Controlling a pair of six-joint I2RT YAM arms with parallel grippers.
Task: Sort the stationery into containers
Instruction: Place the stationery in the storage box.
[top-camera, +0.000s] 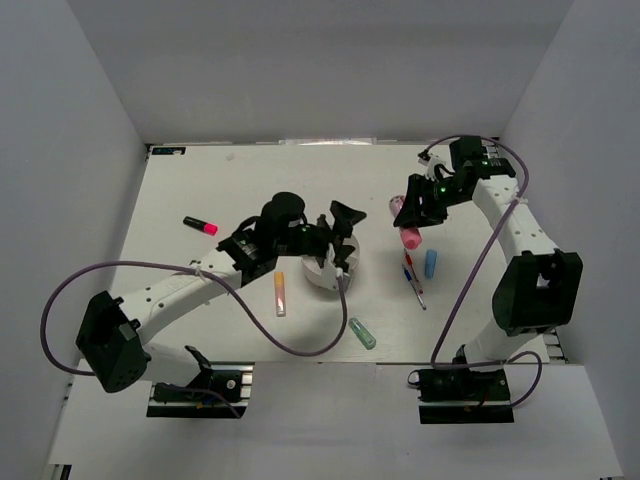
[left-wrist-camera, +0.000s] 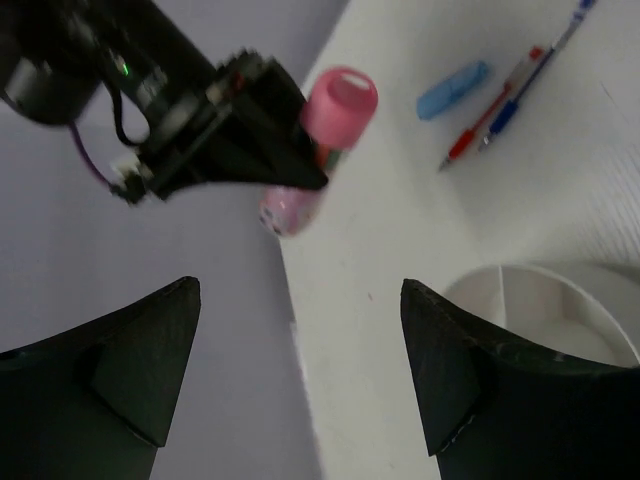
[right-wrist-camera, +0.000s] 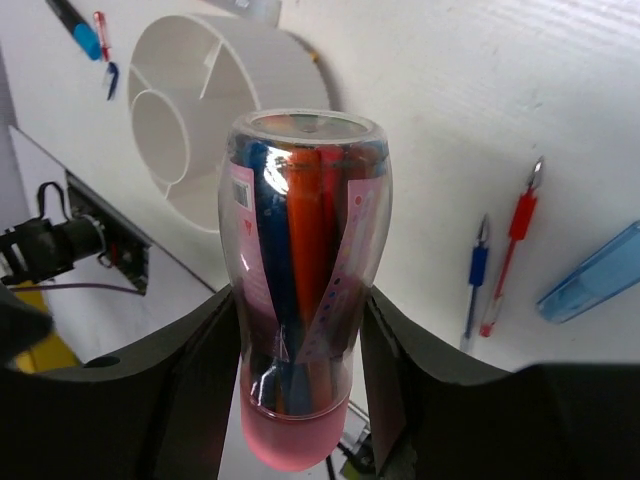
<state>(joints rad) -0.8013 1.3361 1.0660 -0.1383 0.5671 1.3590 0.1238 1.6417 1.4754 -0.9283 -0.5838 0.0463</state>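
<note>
As right gripper (right-wrist-camera: 305, 345) pinches clear pink-capped pen tube (right-wrist-camera: 305, 220), left gripper (left-wrist-camera: 300, 300) gapes.
Slick plastic may slip short of round white cup (right-wrist-camera: 265, 75).

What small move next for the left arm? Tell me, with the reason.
Probably ease the left pincer forward onto the pink cap. The right pincer grips the clear case, pens inside and cap on, the cap facing the open left pincer across a gap.
</note>
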